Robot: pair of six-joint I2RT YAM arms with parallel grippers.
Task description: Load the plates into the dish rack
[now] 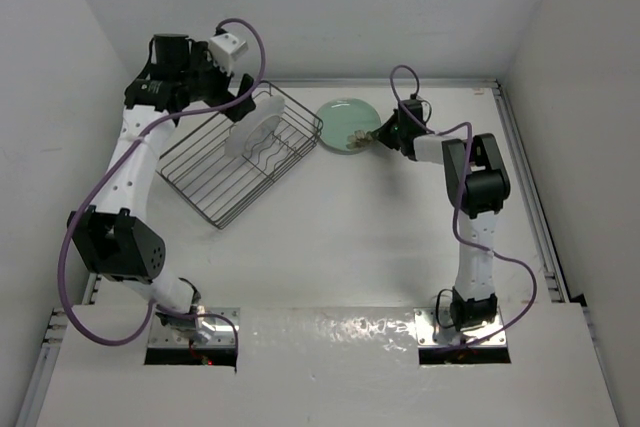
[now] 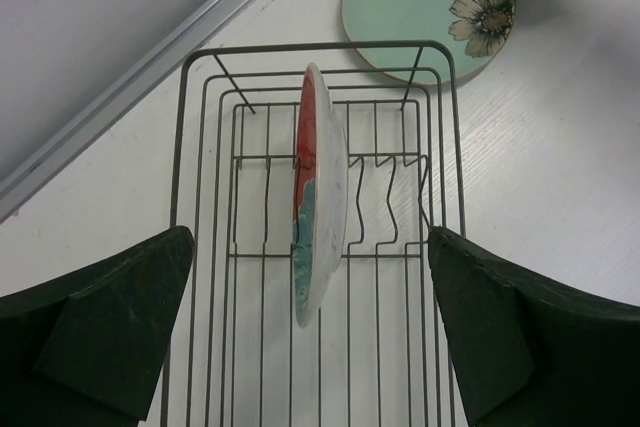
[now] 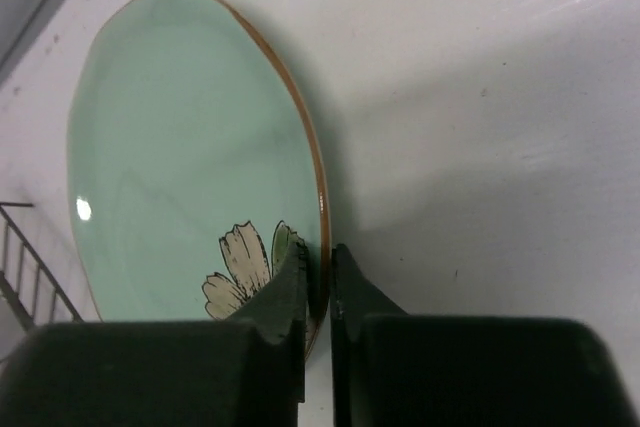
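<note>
So the rack (image 1: 215, 182) sits at an angle on the far left part of the bench (image 1: 340, 237). The red plate (image 2: 320, 197) is already in it, standing on edge between the wavy divider wires, about in the middle of the rack and leaning a little to one side. From the top camera you mostly see its white underside; the left wrist view shows the red and teal face.

The left pincer (image 2: 308, 247) hangs right above the rack with its jaws spread wide, one finger (image 2: 110, 337) on each side of the plate and well clear of it. It isn't touching or holding anything.

The mint plate (image 3: 180, 147) is still out on the bench, just past the far right corner of the rack. It's close enough that the rack's rim overlaps it in the left wrist view, and I can't tell whether they actually touch. Its flower motif is at the edge facing the right arm.

The right pincer (image 3: 318, 287) is clamped on that edge. Its two fingers (image 3: 285, 297) are pinched together with the brown rim between them, one on the glazed top right by the flower petals and the other on the outside. There's a wide shadow on the bench beside the plate, so that edge may be tipped up a bit, but honestly I can't say whether it's off the bench or lying flat. A corner of the rack wire peeks in at the lower left of the right wrist view.
</note>
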